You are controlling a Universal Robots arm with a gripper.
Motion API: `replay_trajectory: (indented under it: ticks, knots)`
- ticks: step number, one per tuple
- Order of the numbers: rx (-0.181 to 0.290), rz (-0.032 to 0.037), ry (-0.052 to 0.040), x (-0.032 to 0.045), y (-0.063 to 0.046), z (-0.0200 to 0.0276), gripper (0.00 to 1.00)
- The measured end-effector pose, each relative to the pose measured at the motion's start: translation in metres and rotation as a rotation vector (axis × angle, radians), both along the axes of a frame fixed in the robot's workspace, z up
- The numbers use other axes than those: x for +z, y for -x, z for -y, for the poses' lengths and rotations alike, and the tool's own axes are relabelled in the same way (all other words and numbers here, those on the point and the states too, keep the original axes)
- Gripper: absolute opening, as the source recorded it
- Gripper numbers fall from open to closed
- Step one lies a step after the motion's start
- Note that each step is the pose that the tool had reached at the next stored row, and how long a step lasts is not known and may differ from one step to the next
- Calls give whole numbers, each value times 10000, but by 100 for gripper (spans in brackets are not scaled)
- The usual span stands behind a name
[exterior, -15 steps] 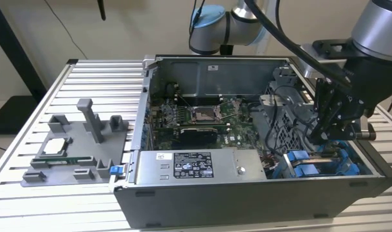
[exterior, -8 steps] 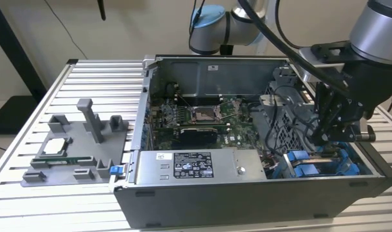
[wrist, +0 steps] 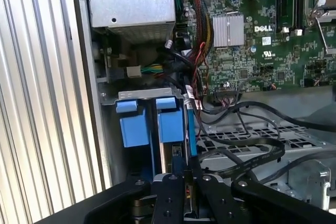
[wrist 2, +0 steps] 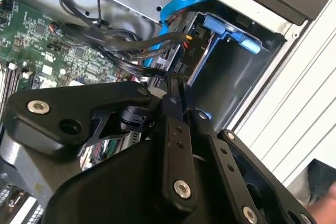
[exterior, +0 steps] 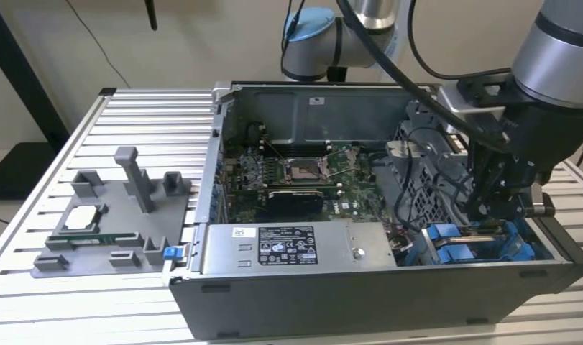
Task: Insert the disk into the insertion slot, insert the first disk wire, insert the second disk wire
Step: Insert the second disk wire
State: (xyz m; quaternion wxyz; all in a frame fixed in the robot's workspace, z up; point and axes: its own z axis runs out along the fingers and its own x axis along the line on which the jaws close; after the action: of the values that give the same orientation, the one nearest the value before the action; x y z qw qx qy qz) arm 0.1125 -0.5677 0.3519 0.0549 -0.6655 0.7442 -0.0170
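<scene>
The disk, seen by its blue carrier [wrist: 170, 127], stands on edge in the insertion slot [wrist: 147, 94] at the open case's near corner on the exterior view's right, where the blue carriers [exterior: 459, 241] show. A blue disk wire [wrist 2: 176, 9] and black wires [wrist 2: 142, 43] run down to a black connector [wrist 2: 190, 51] at the disk's end. My gripper [exterior: 488, 215] reaches down into this bay. Its black fingers [wrist 2: 173, 129] come together at their tips, gripper [wrist 2: 175, 80] touching the black wire bundle, gripper [wrist: 186, 169] just over the disk's edge. Whether anything is pinched is hidden.
The grey power-supply box [exterior: 291, 248] with a white sticker lies beside the bay. The motherboard [exterior: 291, 180] with its processor socket [exterior: 301, 169] fills the case floor. A grey fixture [exterior: 109, 230] with parts rests on the slotted table [exterior: 80, 309] at the exterior view's left.
</scene>
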Motion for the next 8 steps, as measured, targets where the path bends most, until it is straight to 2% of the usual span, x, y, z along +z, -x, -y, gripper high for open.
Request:
replay_trajectory:
  ticks: [8]
  knots:
    - [0,149,1,-53,0,0,0]
